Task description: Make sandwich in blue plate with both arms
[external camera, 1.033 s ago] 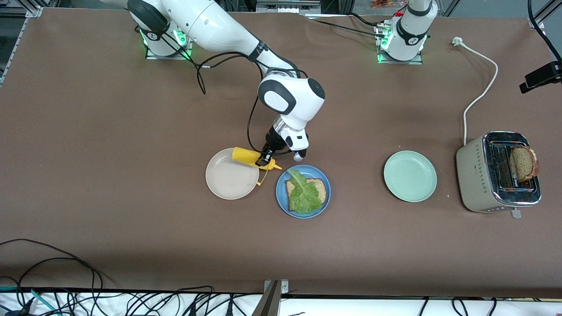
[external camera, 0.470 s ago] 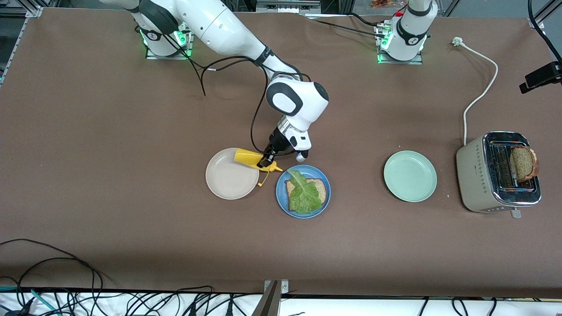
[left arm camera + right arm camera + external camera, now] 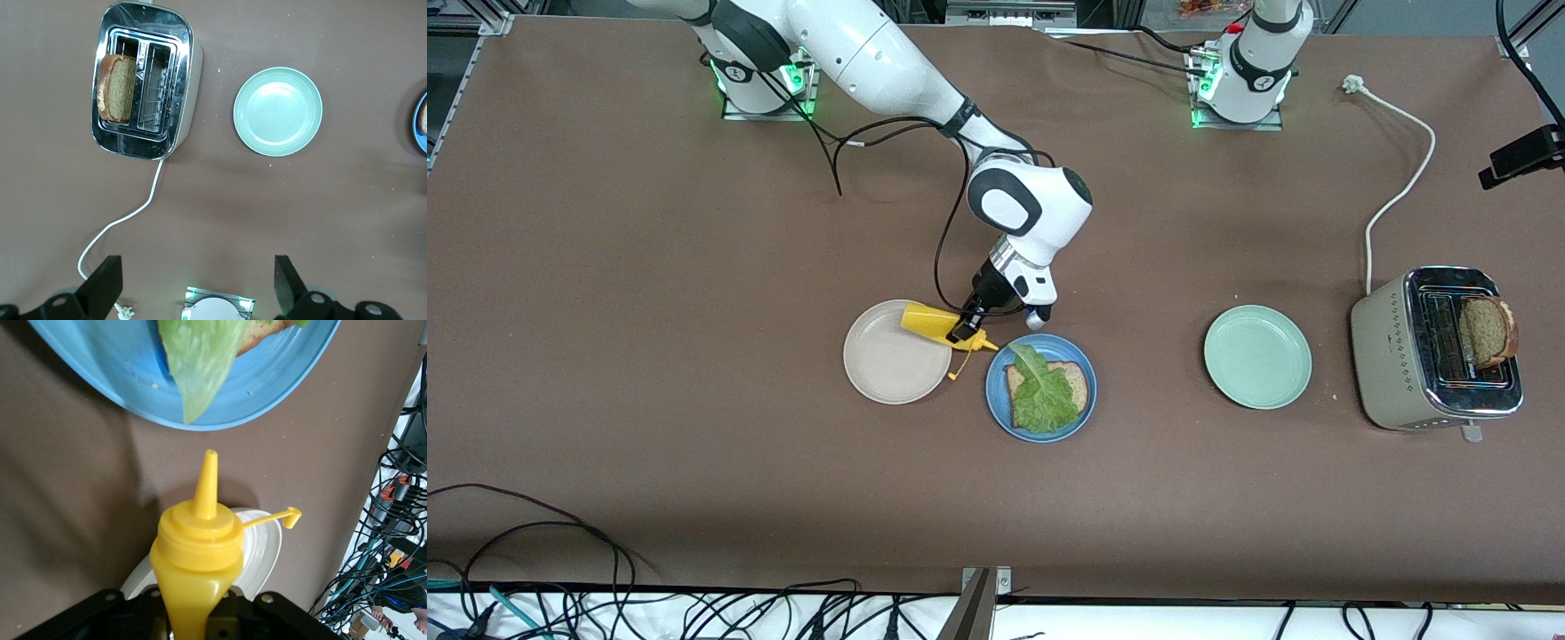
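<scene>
The blue plate (image 3: 1000,397) holds one brown bread slice (image 3: 1080,380) with a green lettuce leaf (image 3: 1042,394) on top; its rim also shows in the right wrist view (image 3: 280,383). My right gripper (image 3: 963,327) is shut on a yellow squeeze bottle (image 3: 929,321), held tilted over the beige plate's edge, nozzle (image 3: 207,483) toward the blue plate. A second bread slice (image 3: 1488,332) stands in the toaster (image 3: 1392,356), also in the left wrist view (image 3: 117,87). My left gripper (image 3: 197,293) is open, high above the table near its base; the left arm waits.
The beige plate (image 3: 889,366) lies beside the blue plate toward the right arm's end. The mint green plate (image 3: 1257,356) lies between the blue plate and the toaster. The toaster's white cord (image 3: 1400,191) runs toward the left arm's base. Cables lie along the table's near edge.
My right gripper has held the yellow bottle almost still. The left arm has not moved.
</scene>
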`<state>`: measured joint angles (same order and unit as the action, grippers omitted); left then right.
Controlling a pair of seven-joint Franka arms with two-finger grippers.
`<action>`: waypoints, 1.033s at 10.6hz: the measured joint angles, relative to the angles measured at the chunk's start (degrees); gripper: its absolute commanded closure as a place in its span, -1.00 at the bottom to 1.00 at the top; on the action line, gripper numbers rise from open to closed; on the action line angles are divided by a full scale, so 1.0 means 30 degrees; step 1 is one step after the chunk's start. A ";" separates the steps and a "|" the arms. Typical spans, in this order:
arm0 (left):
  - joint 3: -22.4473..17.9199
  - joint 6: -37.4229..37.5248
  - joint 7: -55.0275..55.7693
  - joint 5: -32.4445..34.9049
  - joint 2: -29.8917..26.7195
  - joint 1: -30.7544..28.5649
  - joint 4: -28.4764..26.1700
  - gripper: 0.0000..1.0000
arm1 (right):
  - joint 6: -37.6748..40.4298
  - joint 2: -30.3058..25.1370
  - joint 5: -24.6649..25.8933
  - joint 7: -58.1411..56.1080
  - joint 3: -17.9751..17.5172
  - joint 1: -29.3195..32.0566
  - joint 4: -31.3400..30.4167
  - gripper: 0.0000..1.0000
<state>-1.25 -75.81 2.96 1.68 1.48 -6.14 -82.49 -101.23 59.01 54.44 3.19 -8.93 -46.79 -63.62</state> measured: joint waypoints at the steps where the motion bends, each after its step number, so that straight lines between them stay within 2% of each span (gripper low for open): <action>1: 0.0000 0.0000 0.0000 0.0000 0.0000 0.0000 0.0000 -1.00 | 0.0000 0.0000 0.0003 0.0001 0.0000 -0.0018 0.0003 1.00; 4: -0.0010 0.0000 0.0000 -0.0044 0.0001 0.0000 0.0000 -1.00 | 0.0416 -0.0015 0.0004 0.0001 -0.0058 -0.0056 0.0271 1.00; 6: -0.0015 0.0000 0.0000 -0.0078 0.0003 -0.0001 -0.0001 -1.00 | 0.1119 -0.0376 0.0004 -0.0158 -0.0836 0.0235 0.0898 1.00; 9: -0.0002 0.0000 0.0000 -0.0110 0.0007 0.0000 0.0000 -1.00 | 0.2973 -0.2746 -0.0301 -0.0953 -0.3227 0.2024 0.1193 1.00; 11: -0.0036 0.0001 0.0000 -0.0112 0.0018 -0.0029 -0.0002 -1.00 | 0.3704 -0.4868 -0.1825 -0.2336 -0.4006 0.3318 0.0822 1.00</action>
<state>-1.36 -75.80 2.96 1.34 1.54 -6.22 -82.49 -90.11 44.40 48.97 -3.82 -20.94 -36.83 -61.15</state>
